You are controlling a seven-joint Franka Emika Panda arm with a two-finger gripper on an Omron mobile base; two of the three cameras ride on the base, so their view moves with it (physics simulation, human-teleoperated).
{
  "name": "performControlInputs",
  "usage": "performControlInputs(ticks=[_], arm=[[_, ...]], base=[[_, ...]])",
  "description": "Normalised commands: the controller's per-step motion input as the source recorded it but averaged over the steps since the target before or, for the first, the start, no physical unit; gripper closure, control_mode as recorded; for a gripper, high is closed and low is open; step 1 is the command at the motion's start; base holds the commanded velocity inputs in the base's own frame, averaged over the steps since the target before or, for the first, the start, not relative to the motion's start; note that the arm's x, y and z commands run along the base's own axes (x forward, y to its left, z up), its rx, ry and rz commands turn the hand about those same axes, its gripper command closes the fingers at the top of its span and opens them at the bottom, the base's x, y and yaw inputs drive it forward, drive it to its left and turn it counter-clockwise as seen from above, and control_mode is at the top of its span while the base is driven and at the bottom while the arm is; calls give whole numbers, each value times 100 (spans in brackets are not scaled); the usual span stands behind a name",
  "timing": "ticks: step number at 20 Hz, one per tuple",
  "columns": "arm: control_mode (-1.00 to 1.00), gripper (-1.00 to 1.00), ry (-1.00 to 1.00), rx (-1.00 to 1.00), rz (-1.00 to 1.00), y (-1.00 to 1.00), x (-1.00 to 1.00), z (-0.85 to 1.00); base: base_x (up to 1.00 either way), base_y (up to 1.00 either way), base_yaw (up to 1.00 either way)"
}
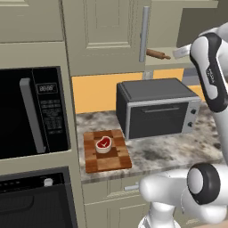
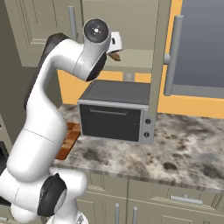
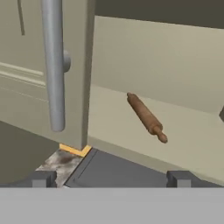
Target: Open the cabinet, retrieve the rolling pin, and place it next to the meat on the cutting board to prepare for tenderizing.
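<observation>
Hand view: gripper (image 3: 111, 177) fingers spread, holding nothing.
Cabinet (image 1: 102, 31): already open.
Rolling pin (image 3: 146, 117): lying on the cabinet shelf, not yet grasped.
Meat (image 1: 103, 143): on cutting board (image 1: 107, 158).
Left: grasp, carry, place beside meat.

My own white arm (image 2: 48, 118) hides most of the cutting board (image 2: 68, 139) in the right base view, so I cannot see the meat there. It also covers one end of the rolling pin (image 2: 115, 56). In the left base view, the cabinet (image 1: 102, 31) door hides the far end of the rolling pin (image 1: 158, 54). In the hand view, my fingertips (image 3: 43, 178) are in view near the bottom. The toaster oven (image 3: 118, 168) is cut off. The microwave (image 1: 31, 111) runs off the left edge.
</observation>
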Motion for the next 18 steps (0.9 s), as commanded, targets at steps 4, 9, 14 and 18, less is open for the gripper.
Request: performControlInputs(ticks=[4,9,14,18], arm=[[-100,-100,4,0,1,0,32,-3],[-100,-100,0,-1,0,0,30,-6],[-100,-100,0,-2,0,0,27,-15],[-100,-100,0,-2,-1,-2,29,-14]], base=[[0,0,0],[0,0,0],[0,0,0],[0,0,0]])
